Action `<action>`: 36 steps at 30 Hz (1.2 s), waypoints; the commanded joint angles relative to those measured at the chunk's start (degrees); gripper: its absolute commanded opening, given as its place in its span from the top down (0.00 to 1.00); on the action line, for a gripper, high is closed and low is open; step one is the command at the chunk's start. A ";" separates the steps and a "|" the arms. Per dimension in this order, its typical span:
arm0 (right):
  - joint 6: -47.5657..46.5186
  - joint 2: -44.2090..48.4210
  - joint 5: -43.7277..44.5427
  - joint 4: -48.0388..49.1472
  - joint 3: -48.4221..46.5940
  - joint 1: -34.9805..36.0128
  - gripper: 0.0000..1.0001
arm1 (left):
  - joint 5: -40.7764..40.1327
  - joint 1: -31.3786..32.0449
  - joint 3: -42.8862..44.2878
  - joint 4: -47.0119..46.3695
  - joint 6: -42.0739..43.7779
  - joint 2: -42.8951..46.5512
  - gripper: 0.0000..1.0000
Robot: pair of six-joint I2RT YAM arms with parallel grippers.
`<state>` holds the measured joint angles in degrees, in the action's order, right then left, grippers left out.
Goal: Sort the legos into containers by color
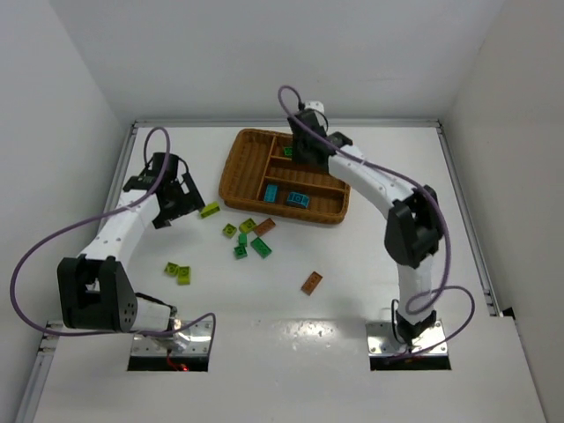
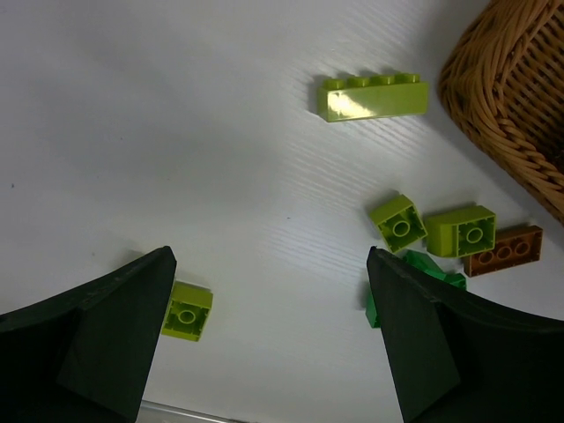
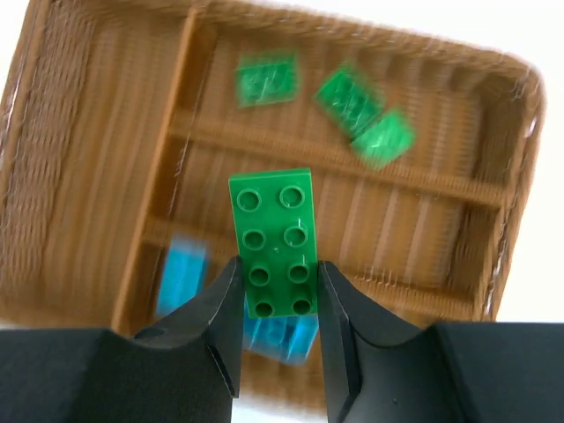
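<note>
Right claw point(image 3: 278, 264) pinches a bright green eight-stud brick point(image 3: 270, 211); the tray point(image 3: 97, 176) beneath is blurred. Left claw point(image 2: 270, 260) hangs spread.

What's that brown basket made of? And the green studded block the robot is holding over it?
The brown rectangular woven tray looks like wicker or rattan: interlaced strands with a slight sheen, though it could be an imitation. The green studded brick in the right end effector looks like moulded hard plastic: even colour, smooth faces, crisp round studs, a mild gloss.
</note>
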<state>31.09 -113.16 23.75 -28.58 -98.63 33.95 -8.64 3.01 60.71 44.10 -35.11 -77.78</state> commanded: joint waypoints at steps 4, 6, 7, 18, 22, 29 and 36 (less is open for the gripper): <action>1.25 -15.14 2.27 -5.87 -21.57 -5.47 0.75 | -1.81 0.60 2.22 -0.06 0.31 -1.41 0.03; 1.25 -19.54 1.48 -5.88 -25.19 -6.88 0.74 | -2.42 0.60 2.22 -0.06 0.31 -1.94 0.03; 1.25 -20.59 2.00 -5.88 -27.73 -6.88 0.74 | -2.43 0.60 2.22 -0.06 0.31 -1.94 0.03; 3.45 -29.66 -2.48 -5.79 -36.55 -11.11 0.29 | -3.57 0.60 1.61 -0.59 0.31 -4.22 0.03; 2.75 -20.72 -0.19 -3.17 -23.69 -9.88 0.35 | -3.57 0.60 1.61 -0.59 0.84 -4.22 0.03; 2.75 3.19 -1.42 5.36 6.93 -1.80 0.43 | -4.10 0.60 1.61 -0.07 1.36 -1.85 0.03; 3.45 9.55 -7.66 7.92 22.43 10.60 0.26 | -4.10 0.60 0.46 -0.06 0.23 0.87 0.03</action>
<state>33.76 -101.95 20.03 -23.62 -79.09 42.57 -12.05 3.03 61.01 44.14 -34.54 -79.46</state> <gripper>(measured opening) 0.723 0.970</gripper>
